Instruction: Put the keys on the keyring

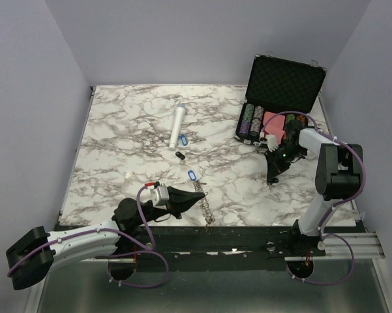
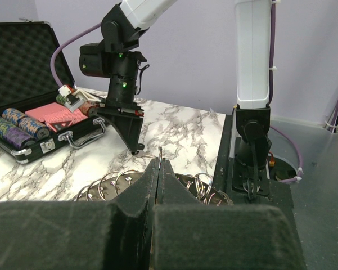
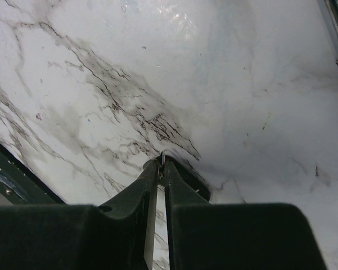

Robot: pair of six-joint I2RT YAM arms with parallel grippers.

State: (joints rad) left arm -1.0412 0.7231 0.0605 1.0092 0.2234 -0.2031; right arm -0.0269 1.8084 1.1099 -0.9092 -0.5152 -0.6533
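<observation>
While my left pincer (image 1: 197,197) was pressed shut at the keyring (image 1: 207,208) by the worktop's (image 1: 117,143) front edge, a blue-tagged key (image 1: 193,175) lay just beyond. My right pincer (image 1: 272,181) pointed tip-down, jaws narrow; any grip indiscernible.

From the left wrist, the near part of the keyring (image 2: 119,181) was hidden behind the left fingers (image 2: 136,194), and a thin metal sliver (image 2: 160,153) at their tips could not be identified. The case (image 2: 22,67) was cut off by the picture's left edge. From the right wrist, a tiny object (image 3: 163,160) at the tips of the right fingers (image 3: 132,197) was too small to be told. From above, the blades of the keys (image 1: 194,176) could just be made out.
</observation>
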